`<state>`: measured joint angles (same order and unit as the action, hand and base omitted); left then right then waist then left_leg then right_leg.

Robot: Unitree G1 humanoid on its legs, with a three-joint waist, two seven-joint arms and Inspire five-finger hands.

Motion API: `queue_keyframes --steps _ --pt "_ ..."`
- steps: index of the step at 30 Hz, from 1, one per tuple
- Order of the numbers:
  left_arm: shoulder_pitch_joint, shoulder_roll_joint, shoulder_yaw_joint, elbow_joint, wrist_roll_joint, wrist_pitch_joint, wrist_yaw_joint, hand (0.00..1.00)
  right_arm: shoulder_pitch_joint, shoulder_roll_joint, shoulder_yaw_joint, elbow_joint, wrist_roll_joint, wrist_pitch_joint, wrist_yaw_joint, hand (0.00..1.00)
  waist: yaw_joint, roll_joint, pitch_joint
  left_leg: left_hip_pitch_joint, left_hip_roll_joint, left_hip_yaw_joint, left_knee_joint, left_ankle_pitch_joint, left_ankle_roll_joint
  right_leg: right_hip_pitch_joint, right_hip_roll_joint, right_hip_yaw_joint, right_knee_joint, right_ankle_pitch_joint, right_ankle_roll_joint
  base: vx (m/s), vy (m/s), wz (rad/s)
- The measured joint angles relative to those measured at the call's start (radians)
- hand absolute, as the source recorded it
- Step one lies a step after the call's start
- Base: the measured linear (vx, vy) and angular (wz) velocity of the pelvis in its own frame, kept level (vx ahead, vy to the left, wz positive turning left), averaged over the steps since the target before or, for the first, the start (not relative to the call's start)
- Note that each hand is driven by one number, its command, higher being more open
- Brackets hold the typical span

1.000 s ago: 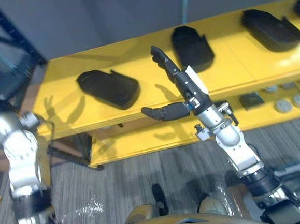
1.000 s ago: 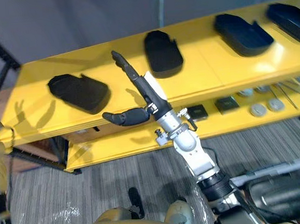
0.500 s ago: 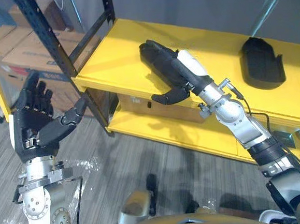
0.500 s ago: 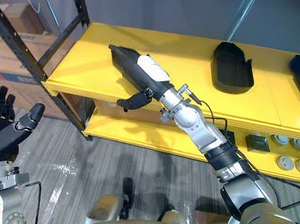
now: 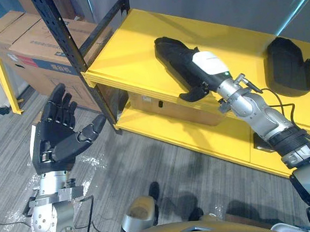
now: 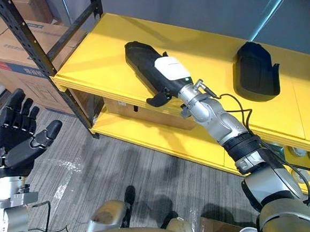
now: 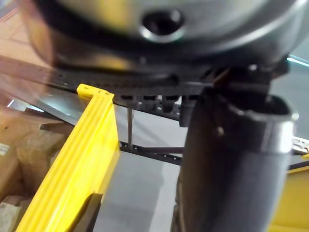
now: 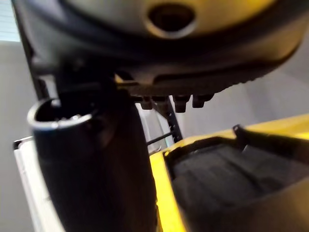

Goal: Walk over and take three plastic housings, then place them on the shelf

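Housing (image 6: 256, 70) — matte black, seemingly hollow

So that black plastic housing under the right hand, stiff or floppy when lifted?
Probably stiff: the black plastic housing has a moulded, walled shape. Likely light, since it looks hollow. It may slide on the glossy yellow shelf.

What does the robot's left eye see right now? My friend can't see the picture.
The robot's right hand reaches flat over a black plastic housing on a yellow shelf. Its open left hand hovers above the floor, holding nothing. A second housing sits farther right on the shelf.
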<state>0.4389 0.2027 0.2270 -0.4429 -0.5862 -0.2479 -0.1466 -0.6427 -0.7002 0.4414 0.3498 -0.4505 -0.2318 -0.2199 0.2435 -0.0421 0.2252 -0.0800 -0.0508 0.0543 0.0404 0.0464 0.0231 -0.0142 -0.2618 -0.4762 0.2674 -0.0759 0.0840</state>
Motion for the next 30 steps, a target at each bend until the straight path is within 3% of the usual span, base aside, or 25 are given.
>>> queue_keyframes --steps 2,5,8,13,18,24,30 --pt "-0.007 -0.005 -0.014 0.014 0.006 -0.012 0.008 1.00 0.019 0.007 -0.082 -0.010 -0.036 -0.002 -0.096 1.00 -0.004 0.005 0.003 0.009 0.004 0.002 -0.016 0.006 -0.005 0.000 0.004 0.001 0.000 -0.002 -0.003 0.01 -0.078 -0.06" --pt "-0.008 -0.014 -0.004 0.015 0.001 -0.017 0.015 1.00 0.106 0.032 -0.338 -0.110 -0.055 -0.017 -0.244 1.00 -0.012 0.013 0.001 0.029 0.003 0.008 -0.035 0.009 -0.007 0.014 0.006 0.004 -0.011 -0.003 -0.002 0.02 -0.045 -0.06" --pt "-0.005 -0.029 0.051 0.015 0.000 -0.022 0.035 1.00 0.180 0.032 -0.520 -0.278 -0.045 -0.040 -0.279 1.00 -0.039 0.020 -0.005 0.067 0.002 0.033 -0.066 0.011 -0.005 0.039 0.011 0.019 -0.045 -0.002 0.000 0.03 -0.024 -0.23" --pt "-0.012 -0.040 0.093 0.015 -0.002 -0.034 0.048 1.00 0.310 0.033 -0.570 -0.403 0.079 -0.117 -0.185 1.00 -0.089 0.033 -0.044 0.114 0.005 0.082 -0.118 0.016 -0.004 0.050 0.021 0.050 -0.079 0.004 0.010 0.03 -0.017 -0.33" --pt "-0.059 -0.054 0.121 0.012 0.000 -0.034 0.056 1.00 0.364 0.063 -0.570 -0.400 0.226 -0.117 -0.021 1.00 -0.104 0.042 -0.058 0.126 0.015 0.113 -0.124 0.016 -0.004 0.053 0.037 0.071 -0.098 0.013 0.021 0.02 -0.027 -0.14" --pt "-0.057 -0.099 0.126 0.012 0.007 -0.034 0.092 1.00 0.427 0.238 -0.605 -0.400 0.435 -0.104 0.027 1.00 -0.108 0.031 -0.096 0.136 0.028 0.130 -0.123 0.015 -0.005 0.063 0.052 0.087 -0.116 0.015 0.022 0.04 -0.030 -0.07" --pt "-0.056 -0.166 0.111 0.012 0.001 -0.018 0.092 1.00 0.529 0.403 -0.615 -0.401 0.547 -0.060 0.087 1.00 -0.120 0.043 -0.105 0.146 0.030 0.145 -0.123 0.000 -0.016 0.067 0.053 0.103 -0.120 0.015 0.023 0.00 -0.006 -0.09"
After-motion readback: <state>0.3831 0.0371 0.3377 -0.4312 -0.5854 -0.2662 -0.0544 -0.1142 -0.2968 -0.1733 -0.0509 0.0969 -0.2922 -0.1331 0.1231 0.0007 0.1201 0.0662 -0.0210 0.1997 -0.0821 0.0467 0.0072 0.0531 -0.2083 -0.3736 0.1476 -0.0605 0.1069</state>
